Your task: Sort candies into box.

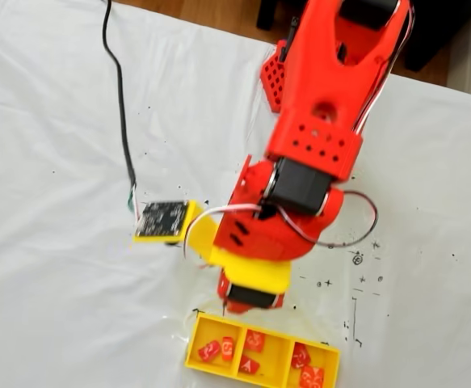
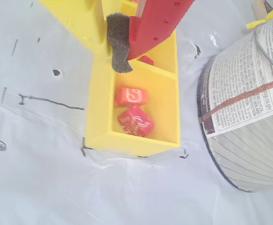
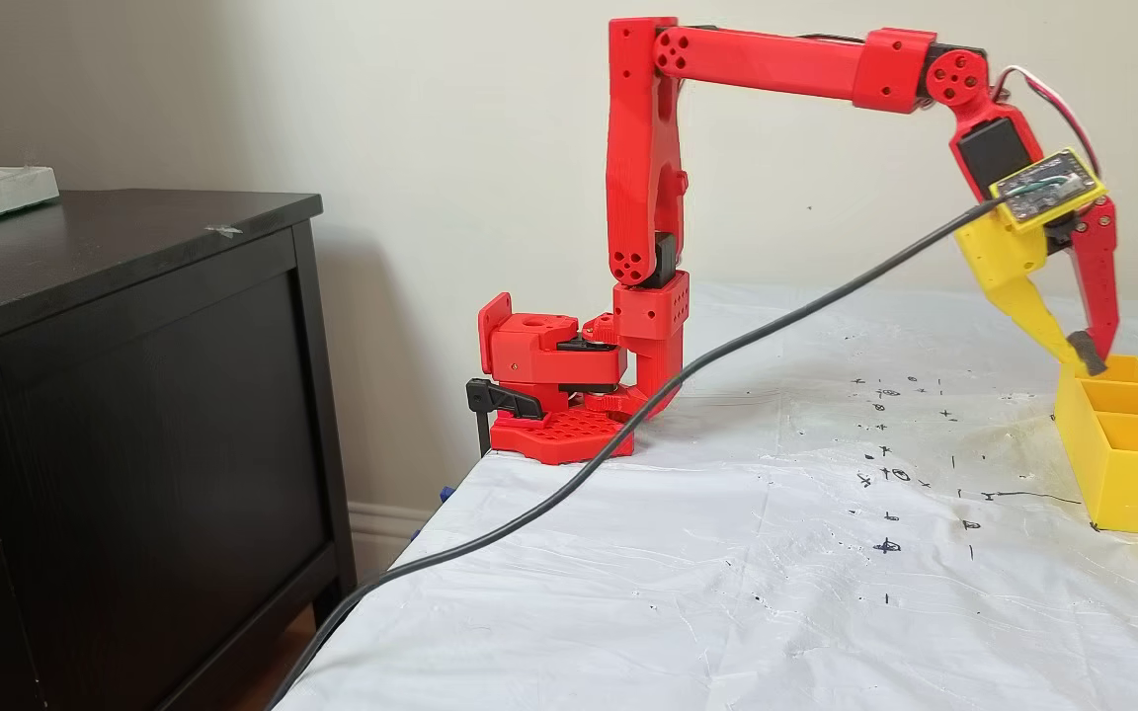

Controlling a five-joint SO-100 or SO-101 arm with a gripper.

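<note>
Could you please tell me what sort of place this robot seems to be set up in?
Probably a room at home: a dark wooden cabinet by a plain wall, and a table under a white, pen-marked sheet.

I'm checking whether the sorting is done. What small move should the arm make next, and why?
Probably lift the gripper straight up, clear of the box. All six candies already lie two per compartment, and its fingertips look empty.

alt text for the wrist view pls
A shallow bright yellow plastic tray on a white sheet holds two small red wrapped candies in its nearest compartment. The red-and-yellow hand hangs over its far edge; a printed paper cylinder stands right.
</note>
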